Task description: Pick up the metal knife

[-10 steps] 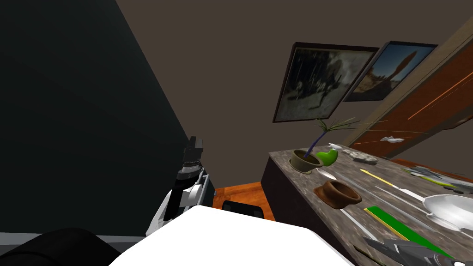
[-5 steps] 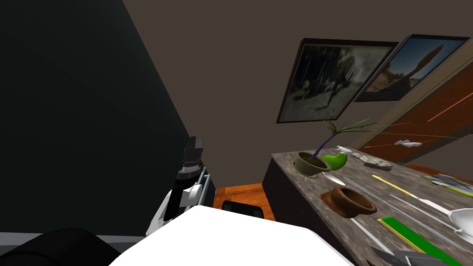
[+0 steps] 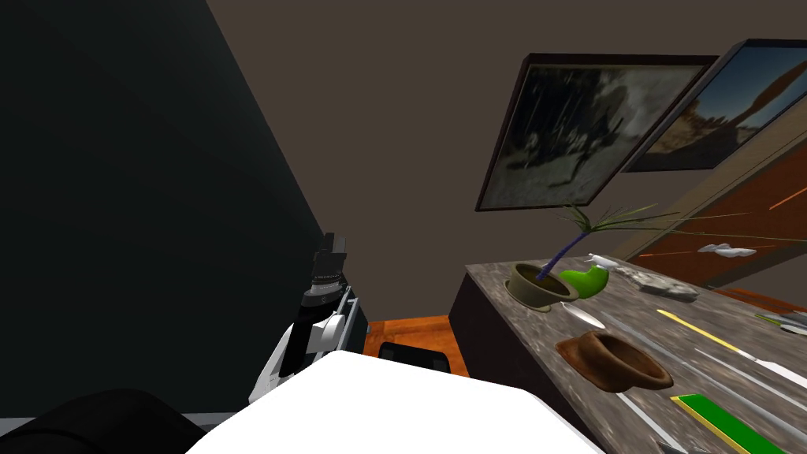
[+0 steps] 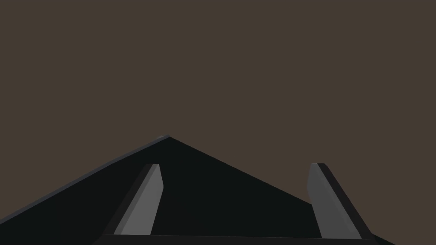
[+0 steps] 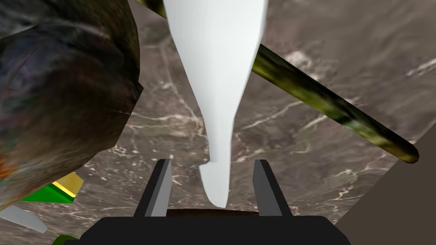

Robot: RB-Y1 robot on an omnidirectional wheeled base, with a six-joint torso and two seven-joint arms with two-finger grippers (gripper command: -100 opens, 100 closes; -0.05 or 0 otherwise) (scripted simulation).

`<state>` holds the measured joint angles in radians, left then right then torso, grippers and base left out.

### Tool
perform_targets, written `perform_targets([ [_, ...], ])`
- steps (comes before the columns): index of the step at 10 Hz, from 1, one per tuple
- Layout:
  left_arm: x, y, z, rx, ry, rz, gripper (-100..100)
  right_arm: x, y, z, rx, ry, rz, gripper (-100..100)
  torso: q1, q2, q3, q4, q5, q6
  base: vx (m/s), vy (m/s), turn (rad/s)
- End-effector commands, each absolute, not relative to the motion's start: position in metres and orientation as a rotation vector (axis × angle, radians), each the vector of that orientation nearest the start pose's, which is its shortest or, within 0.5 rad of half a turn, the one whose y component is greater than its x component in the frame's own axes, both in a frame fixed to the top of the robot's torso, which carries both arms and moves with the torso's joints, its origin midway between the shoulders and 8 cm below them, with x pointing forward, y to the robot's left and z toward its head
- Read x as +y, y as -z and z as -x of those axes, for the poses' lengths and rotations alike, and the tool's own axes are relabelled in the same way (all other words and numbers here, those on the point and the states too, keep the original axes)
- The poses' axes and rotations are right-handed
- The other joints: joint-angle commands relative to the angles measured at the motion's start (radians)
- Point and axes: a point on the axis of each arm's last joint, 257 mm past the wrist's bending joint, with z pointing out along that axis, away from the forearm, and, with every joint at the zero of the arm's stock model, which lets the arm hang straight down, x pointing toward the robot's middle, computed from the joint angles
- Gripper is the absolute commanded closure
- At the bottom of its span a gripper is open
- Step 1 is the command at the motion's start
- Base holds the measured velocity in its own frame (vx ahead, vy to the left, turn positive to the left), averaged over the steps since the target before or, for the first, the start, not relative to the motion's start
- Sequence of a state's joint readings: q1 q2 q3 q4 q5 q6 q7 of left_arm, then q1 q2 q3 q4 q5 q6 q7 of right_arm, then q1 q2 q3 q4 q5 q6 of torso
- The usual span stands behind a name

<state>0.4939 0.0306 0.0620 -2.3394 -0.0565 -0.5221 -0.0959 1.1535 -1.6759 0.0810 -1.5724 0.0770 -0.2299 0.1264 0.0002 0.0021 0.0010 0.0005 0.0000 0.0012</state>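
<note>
Since the whole head picture has slid and grown over the last second while the left arm [image 3: 319, 315] holds its place in it, the change is my own turning, not a shift of the things. The brown bowl [image 3: 613, 361] now sits lower and further right on the marbled counter [image 3: 544, 331], and the two framed pictures [image 3: 587, 126] on the wall beyond the bowl loom larger. Beyond the bowl stand a potted plant [image 3: 539, 285] and a green bottle [image 3: 585, 280]. On the bowl's near side lies a green board with a yellow edge [image 3: 713, 416], and several slim utensils lie to the right of the bowl, too thin to tell which is the knife. In the left wrist view the left gripper [image 4: 236, 166] has its fingers spread wide. The right wrist view adds the close detail: the knife [image 5: 215, 55] is plain white and flat, broad at its far end and narrowing to a thin rounded end, over the counter just beside a large dark mottled object. The right gripper [image 5: 210, 161] straddles that narrow end, fingers parted and clear of it on both sides. An olive-green rod [image 5: 332, 106] passes behind the knife on the side away from the mottled object, and the board's corner shows at that object's edge.
</note>
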Motion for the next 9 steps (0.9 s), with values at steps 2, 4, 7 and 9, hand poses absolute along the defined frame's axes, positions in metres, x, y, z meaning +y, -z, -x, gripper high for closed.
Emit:
perform_targets([
  [2,0.283,-0.057,-0.326,0.626,1.137,0.486,0,-0.617,0.342,-0.120,2.773,0.127,0.095,100,0.000,0.000,0.000,0.000,0.000,0.000,0.000,0.000,0.000],
  [4,0.283,-0.057,-0.326,0.626,1.137,0.486,0,-0.616,0.342,-0.120,2.774,0.126,0.096,100,-0.001,0.000,0.000,0.000,0.000,0.000,0.000,0.000,0.000],
  [7,0.283,-0.057,-0.326,0.626,1.137,0.486,0,-0.618,0.332,-0.138,2.771,0.125,0.122,100,0.000,0.002,0.001,0.000,0.001,0.002,-0.027,0.014,-0.082],
  [9,0.283,-0.057,-0.326,0.626,1.137,0.486,0,-0.618,0.325,-0.152,2.768,0.120,0.144,100,0.002,0.005,0.003,0.001,0.002,0.001,-0.052,0.025,-0.085],
])
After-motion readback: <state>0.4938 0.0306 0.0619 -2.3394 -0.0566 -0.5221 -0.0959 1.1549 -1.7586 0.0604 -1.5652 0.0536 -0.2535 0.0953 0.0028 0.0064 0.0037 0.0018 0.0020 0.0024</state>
